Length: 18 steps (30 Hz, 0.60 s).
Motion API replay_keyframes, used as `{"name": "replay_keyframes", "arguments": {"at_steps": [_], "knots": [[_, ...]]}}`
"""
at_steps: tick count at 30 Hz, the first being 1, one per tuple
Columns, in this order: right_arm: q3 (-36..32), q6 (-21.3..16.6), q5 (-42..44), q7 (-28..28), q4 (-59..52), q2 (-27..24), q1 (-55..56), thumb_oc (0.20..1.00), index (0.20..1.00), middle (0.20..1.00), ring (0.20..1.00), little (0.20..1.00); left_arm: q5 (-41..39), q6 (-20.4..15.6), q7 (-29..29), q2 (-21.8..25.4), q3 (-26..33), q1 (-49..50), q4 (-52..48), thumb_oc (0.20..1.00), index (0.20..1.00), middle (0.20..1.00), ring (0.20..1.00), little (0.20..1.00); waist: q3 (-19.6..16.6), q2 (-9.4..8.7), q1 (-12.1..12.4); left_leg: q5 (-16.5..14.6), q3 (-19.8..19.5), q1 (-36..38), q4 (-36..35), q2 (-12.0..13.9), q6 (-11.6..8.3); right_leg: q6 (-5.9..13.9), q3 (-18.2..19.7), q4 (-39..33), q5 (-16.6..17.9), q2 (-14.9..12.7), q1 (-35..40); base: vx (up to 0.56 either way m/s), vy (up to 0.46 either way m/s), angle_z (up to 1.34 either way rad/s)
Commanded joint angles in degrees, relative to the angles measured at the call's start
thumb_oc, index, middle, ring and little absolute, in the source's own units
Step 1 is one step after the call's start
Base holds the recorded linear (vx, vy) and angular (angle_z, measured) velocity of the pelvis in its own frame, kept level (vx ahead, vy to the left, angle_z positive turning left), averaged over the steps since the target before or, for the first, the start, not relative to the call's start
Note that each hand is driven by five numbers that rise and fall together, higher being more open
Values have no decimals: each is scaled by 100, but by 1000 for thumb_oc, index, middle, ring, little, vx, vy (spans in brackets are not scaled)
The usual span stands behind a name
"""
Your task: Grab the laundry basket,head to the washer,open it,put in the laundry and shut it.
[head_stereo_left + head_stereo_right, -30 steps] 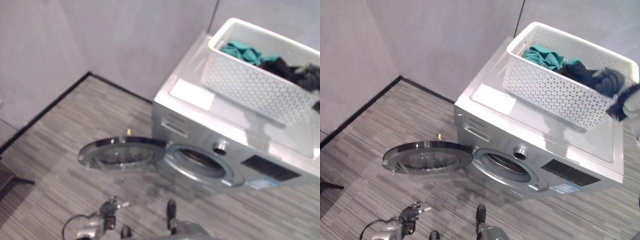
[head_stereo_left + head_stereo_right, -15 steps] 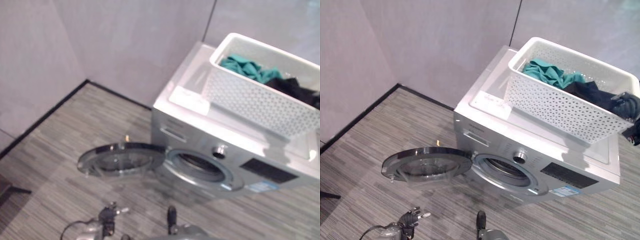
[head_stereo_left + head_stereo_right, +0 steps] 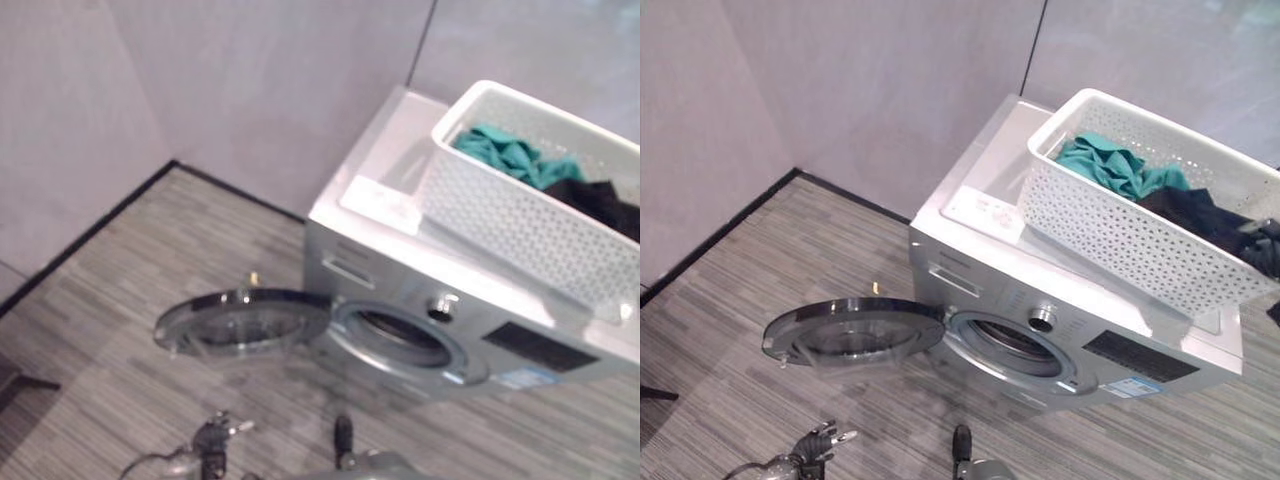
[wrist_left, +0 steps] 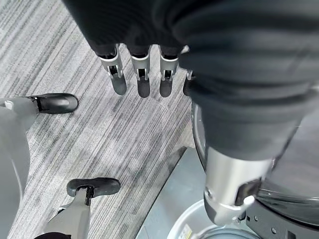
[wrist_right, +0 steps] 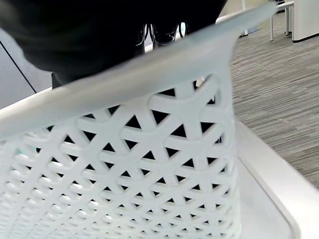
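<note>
The left hand [image 4: 149,45] hangs with its silver, dark-tipped fingers [image 4: 143,82] straight and relaxed in a row, holding nothing; below them lies the grey striped floor [image 4: 99,124], and past the hand shows the dark rim of the washer door [image 4: 294,209]. The right hand [image 5: 99,35] is a dark shape just behind the rim of the white laundry basket [image 5: 149,164], right at the basket's far end; its fingers are hidden by the rim, so I cannot tell whether they are curled on it or not. In the eye views the basket [image 3: 1120,235] sits on top of the silver washer [image 3: 970,260], toward the machine's right side, its perforated wall facing the camera. Inside it lie a teal garment [image 3: 1105,165] at the left end and dark clothes [image 3: 1205,215] further right, all well apart from the left hand. The washer's round door [image 3: 852,332] is swung wide open to the left and stands upright above the floor, leaving the drum opening [image 3: 1010,340] clear in the machine's front. The washer stands against a pale wall [image 3: 890,90] near a corner of the room.
</note>
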Motion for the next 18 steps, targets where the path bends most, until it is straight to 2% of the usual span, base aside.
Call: {"name": "replay_keyframes", "arguments": {"at_steps": [1,9,14,18], "knots": [[317,57,24,214,455,5,-46,200,200,200,200,200,-9,-153,-61,-5,-87,-268,132,1000,1000,1000,1000,1000,-110,130,1,1327,260,272,550,734,-10,395,-47,1772,-958,-391,-775,0,0,0],[748,92,-77,-25,1047,71,-790,200,200,200,200,200,-1,-157,-11,-44,-220,-320,189,1000,1000,1000,1000,1000,-132,153,32,1311,249,276,552,715,-1,396,-8,1727,-945,-379,-755,1,-1,-1],[1516,170,-420,-499,1764,453,-2081,200,200,200,200,200,50,-138,91,-61,-379,-354,204,1000,1000,1000,1000,1000,-112,165,193,1254,177,212,542,712,24,381,-58,1646,-955,-385,-700,3,-11,1],[1832,165,-541,-691,2024,572,-2587,200,200,200,200,200,89,-139,133,-24,-412,-329,200,1000,1000,1000,1000,1000,-65,176,298,1249,116,129,537,703,26,370,-101,1593,-952,-394,-684,0,-7,1]]}}
